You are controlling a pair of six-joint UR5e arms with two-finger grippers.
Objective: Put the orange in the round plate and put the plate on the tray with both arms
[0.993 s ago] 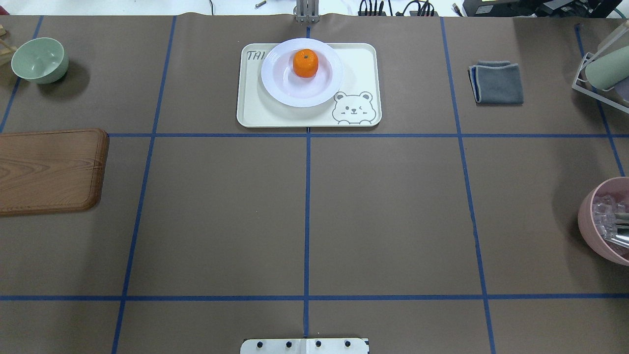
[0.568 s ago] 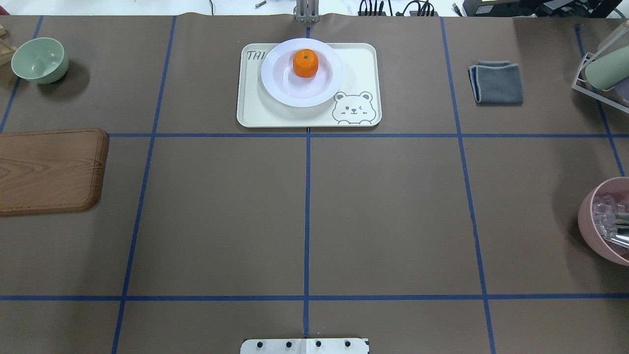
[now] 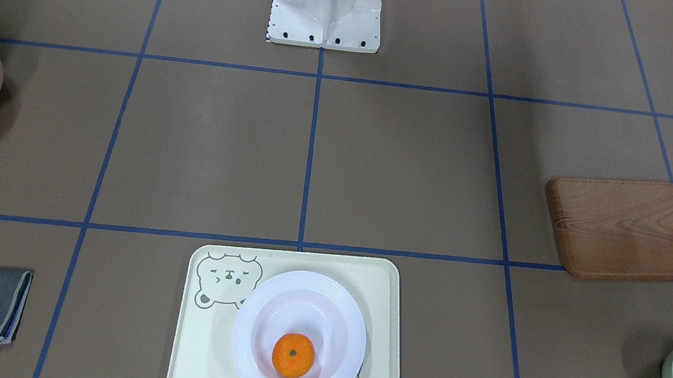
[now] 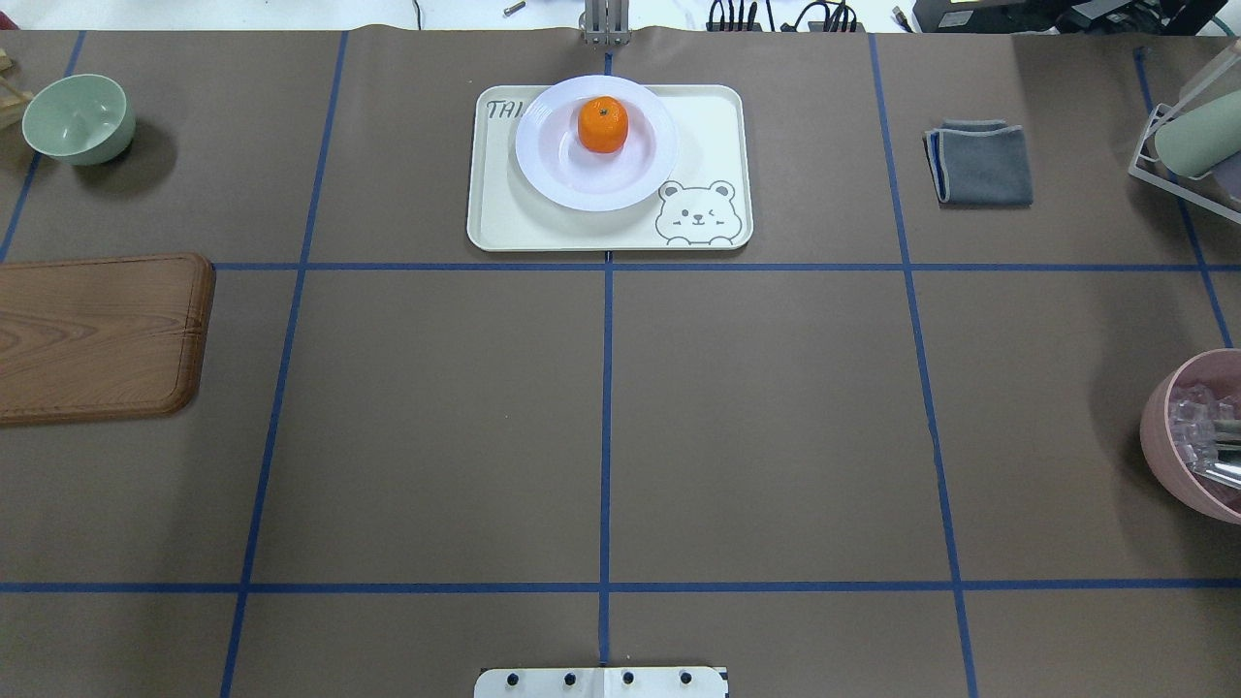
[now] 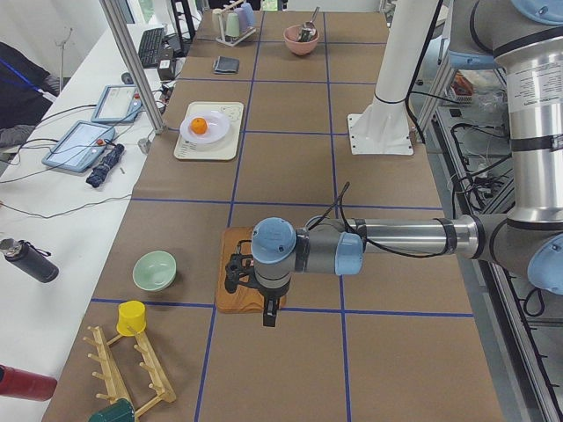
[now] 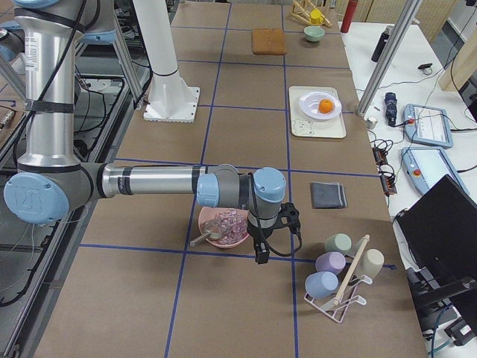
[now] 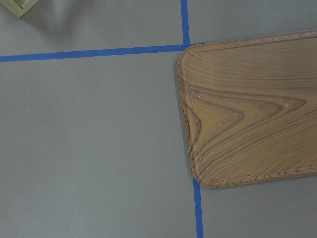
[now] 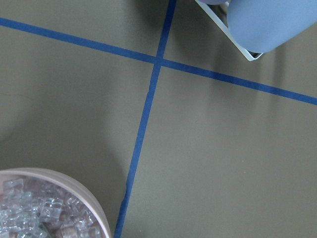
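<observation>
- Brown paper is covering the whole tabletop (image 4: 756, 417), and blue tape lines (image 4: 606, 436) are splitting it into big squares. The white base (image 3: 327, 1) is standing at the robot's edge.
- A white side tabletop (image 5: 62, 229) is running along the far edge, with a couple of tablets (image 5: 79, 145) lying on it.
- The tray (image 4: 504, 218) is sitting at the middle of the far side. The round plate (image 4: 562, 170) is resting on it and covering part of the lettering. The orange (image 4: 603, 124) is sitting inside the plate, a bit off centre toward the far rim.
- The left end effector (image 5: 268, 315) is hanging over the edge of the wooden board (image 4: 97, 334), well apart from the tray. It's only showing in the side view, and the fingers are apart.
- The right end effector (image 6: 261, 255) is hanging just beside the pink bowl (image 4: 1178, 436), between it and the cup rack (image 6: 339, 280). Same deal, it's wide open.
- The green bowl (image 4: 78, 118) and the grey cloth (image 4: 981, 165) are sitting out toward opposite far corners.
</observation>
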